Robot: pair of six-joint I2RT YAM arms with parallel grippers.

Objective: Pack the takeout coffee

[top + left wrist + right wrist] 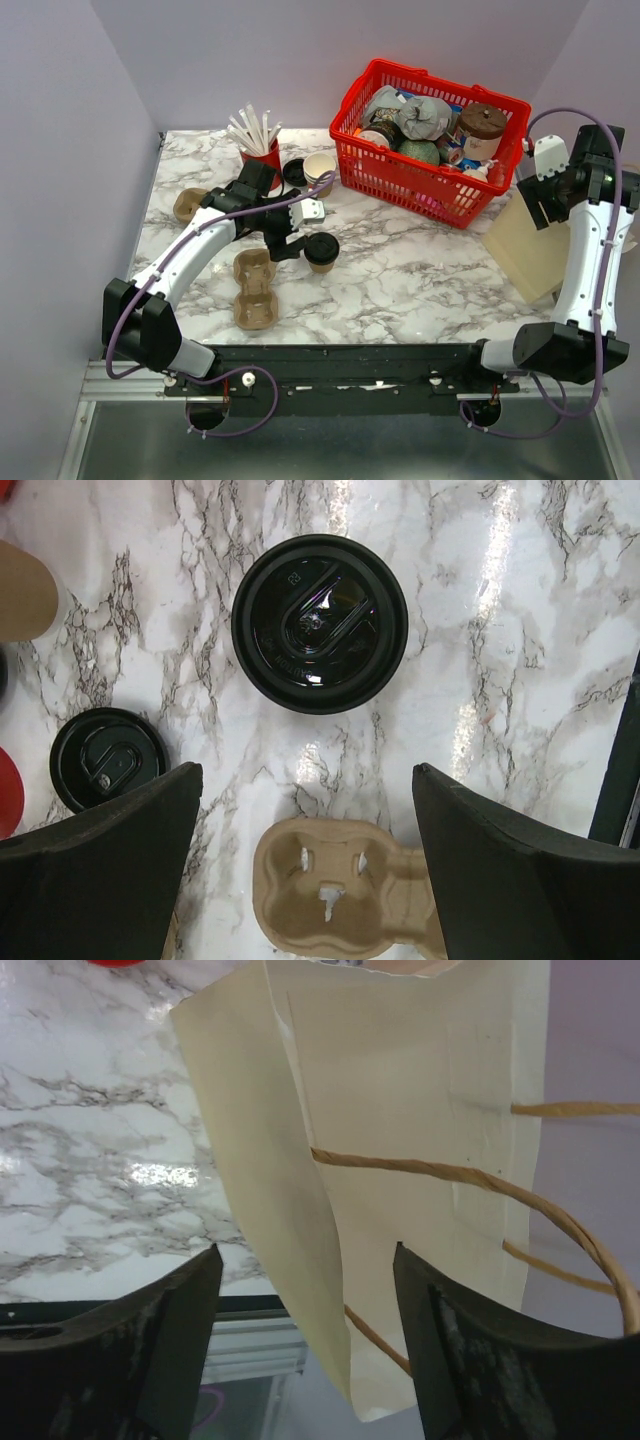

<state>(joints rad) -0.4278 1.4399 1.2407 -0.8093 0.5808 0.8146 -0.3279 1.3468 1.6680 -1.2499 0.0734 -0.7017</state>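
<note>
The takeout coffee (321,262) is a small brown kraft cup with a black lid on it, standing upright on the marble table left of centre. From above in the left wrist view only its black lid (320,623) shows. My left gripper (300,228) is open and empty, just left of the cup and above the table; in its own view the left gripper (305,780) hangs over a cardboard cup carrier (345,890). My right gripper (532,198) is open at the far right, and in its own view the right gripper (306,1260) straddles an edge of a cream paper bag (400,1090), starting to close on it.
The cup carrier (255,288) lies near the table's front, a second one (190,205) at the left. A red cup of straws (262,152), a loose black lid (295,172) and stacked cream cups (320,170) stand behind. A full red basket (400,175) and the bag (530,255) are right.
</note>
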